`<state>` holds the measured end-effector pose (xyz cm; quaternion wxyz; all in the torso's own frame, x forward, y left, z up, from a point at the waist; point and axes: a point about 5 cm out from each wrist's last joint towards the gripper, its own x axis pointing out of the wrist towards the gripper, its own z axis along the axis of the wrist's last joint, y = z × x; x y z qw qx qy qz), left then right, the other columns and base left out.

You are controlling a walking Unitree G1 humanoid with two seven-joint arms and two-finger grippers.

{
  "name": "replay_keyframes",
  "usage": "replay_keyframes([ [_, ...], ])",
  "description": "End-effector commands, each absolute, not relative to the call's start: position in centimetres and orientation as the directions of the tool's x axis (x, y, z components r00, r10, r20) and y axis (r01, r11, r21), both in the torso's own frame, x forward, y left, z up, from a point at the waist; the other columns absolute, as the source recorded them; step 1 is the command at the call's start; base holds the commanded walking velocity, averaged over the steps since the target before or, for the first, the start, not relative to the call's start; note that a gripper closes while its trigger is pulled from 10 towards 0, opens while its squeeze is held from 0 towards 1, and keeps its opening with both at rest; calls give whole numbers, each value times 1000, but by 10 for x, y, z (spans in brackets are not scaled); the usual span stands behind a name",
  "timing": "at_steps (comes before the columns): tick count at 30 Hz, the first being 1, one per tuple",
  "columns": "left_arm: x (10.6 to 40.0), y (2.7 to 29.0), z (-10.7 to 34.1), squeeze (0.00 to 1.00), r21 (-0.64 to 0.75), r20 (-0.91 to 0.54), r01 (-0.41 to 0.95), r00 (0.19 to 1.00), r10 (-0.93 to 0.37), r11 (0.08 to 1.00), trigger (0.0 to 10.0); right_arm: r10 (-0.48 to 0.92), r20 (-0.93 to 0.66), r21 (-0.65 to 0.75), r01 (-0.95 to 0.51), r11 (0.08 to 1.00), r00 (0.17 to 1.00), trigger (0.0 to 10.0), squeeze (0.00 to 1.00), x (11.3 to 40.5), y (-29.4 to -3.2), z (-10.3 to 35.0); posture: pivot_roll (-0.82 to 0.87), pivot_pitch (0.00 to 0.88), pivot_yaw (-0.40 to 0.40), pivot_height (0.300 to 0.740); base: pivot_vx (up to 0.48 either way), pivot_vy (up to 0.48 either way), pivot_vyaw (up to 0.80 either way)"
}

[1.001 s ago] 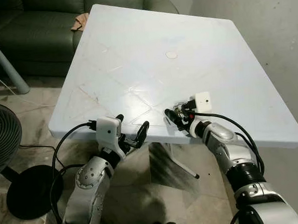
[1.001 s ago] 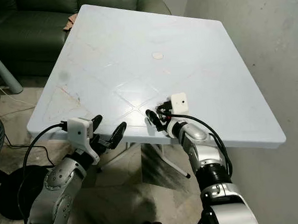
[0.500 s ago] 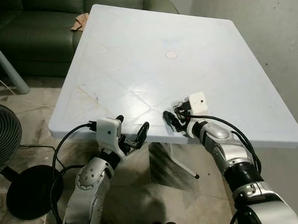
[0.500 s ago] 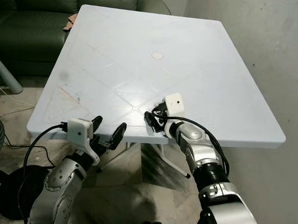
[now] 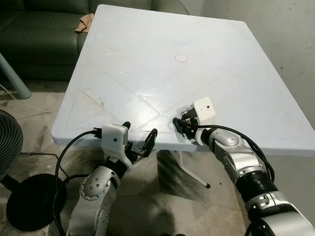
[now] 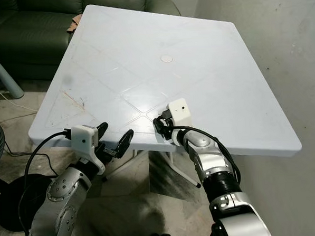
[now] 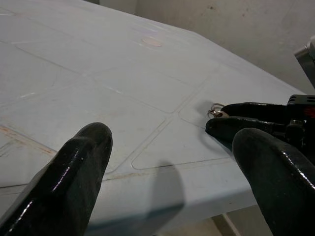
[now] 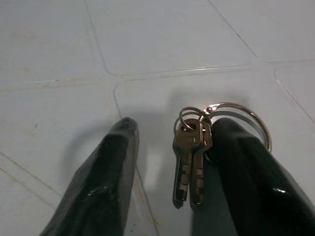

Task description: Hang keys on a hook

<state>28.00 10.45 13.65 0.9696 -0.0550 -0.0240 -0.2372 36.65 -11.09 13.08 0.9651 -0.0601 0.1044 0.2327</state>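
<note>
Pale blue plastic desk (image 5: 160,59) — small silver keys on a ring (image 8: 193,147) lie between the spread right claw (image 8: 172,167); left claw (image 5: 139,140) spread at the near edge.

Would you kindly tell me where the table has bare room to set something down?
Most of the white table lies bare, from the sofa-side edge to the wall-side edge. Only the near edge is crowded: the right hand straddles the keys, and the left hand hovers alongside.
</note>
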Motion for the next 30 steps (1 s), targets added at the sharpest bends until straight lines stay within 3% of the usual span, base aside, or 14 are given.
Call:
replay_keyframes([
  [1,277,103,137,0,-96,75,462,886,-457,882,10000,433,-274,-78,-469,880,859,0,0,362,-114,120,32,178,-168,740,0,0,0],
  [30,280,103,138,0,-95,80,458,889,-451,884,10000,420,-244,-95,-452,887,874,0,0,366,-119,128,19,187,-165,740,0,0,0],
])
